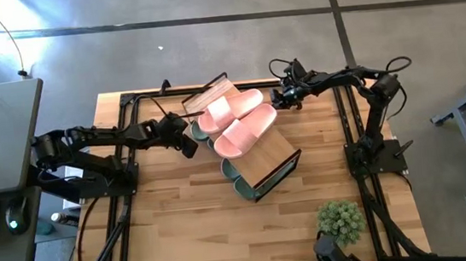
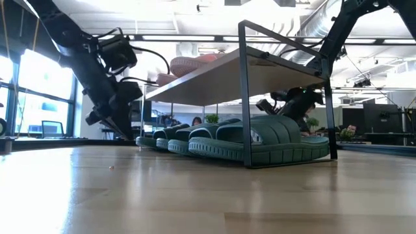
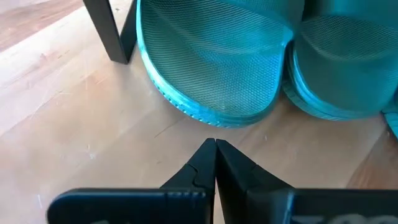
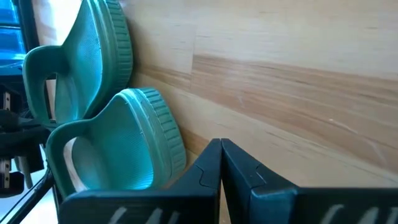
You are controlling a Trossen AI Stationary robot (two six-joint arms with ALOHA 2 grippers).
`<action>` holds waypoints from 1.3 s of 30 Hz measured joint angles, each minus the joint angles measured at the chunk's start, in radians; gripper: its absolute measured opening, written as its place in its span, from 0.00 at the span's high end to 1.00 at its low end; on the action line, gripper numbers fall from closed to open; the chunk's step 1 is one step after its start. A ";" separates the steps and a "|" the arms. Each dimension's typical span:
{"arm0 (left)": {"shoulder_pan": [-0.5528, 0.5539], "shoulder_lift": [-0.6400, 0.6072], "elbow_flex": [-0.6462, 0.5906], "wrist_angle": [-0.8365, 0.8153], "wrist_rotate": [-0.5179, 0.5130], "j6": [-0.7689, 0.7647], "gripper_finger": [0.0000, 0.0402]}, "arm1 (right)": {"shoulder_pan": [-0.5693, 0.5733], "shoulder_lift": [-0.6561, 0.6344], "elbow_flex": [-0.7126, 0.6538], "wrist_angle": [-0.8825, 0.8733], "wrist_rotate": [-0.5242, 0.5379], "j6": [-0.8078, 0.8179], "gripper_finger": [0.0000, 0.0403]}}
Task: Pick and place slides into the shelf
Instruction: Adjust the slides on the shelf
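The shelf stands slantwise in the middle of the table. Two pale pink slides lie on its plank top. Several sage-green slides rest on the tabletop under it. My left gripper is shut and points down at the table just short of the heel of a green slide at the shelf's left end, with a strip of bare wood between. My right gripper is shut, low at the shelf's far right side, close beside the sole rim of a green slide. My right gripper's shut fingers slant down next to the ribbed sole rim of a green slide under the shelf. I cannot tell whether they touch it.
A small potted plant stands near the table's near right corner. The shelf's black frame leg stands close to my left gripper. Bare tabletop lies near and left of the shelf. Black rails run along the table's sides.
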 joint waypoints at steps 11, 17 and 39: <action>0.000 0.000 0.000 -0.001 0.022 0.002 1.00 | -0.004 0.022 0.000 0.110 -0.135 0.011 1.00; 0.000 0.001 0.000 0.014 0.041 0.002 1.00 | -0.008 0.023 -0.001 0.105 -0.140 0.001 1.00; 0.000 0.001 0.000 0.014 0.018 -0.023 1.00 | 0.083 0.023 0.012 0.103 0.011 0.162 1.00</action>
